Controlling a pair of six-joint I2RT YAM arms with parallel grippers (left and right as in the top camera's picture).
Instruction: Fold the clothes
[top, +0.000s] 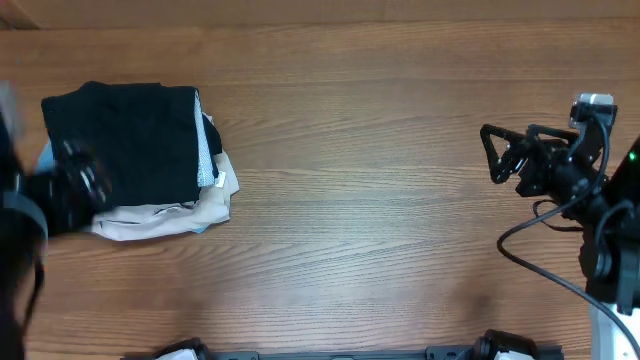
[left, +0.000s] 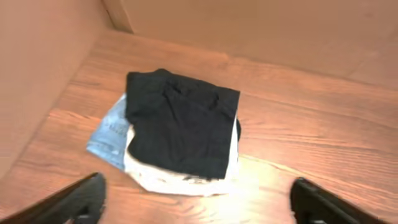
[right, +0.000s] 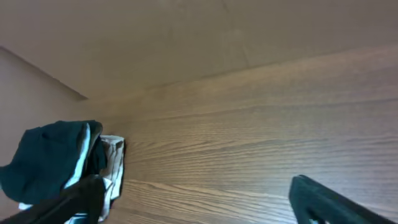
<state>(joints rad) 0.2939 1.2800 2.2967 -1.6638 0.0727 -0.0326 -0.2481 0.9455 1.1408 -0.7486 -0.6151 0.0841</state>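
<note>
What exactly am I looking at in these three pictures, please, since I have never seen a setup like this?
These show one moment from three cameras. The overhead view looks straight down on a wooden table with two robot arms. The right gripper sits at the right edge, jaws open and empty. The left gripper is blurred at the left edge there; its own wrist camera shows both dark jaws spread wide, holding nothing. That camera looks at a stack of folded clothes: a black garment on top, pale fabric beneath, and denim peeking out. The right wrist camera sees the same stack from across the table.
</note>
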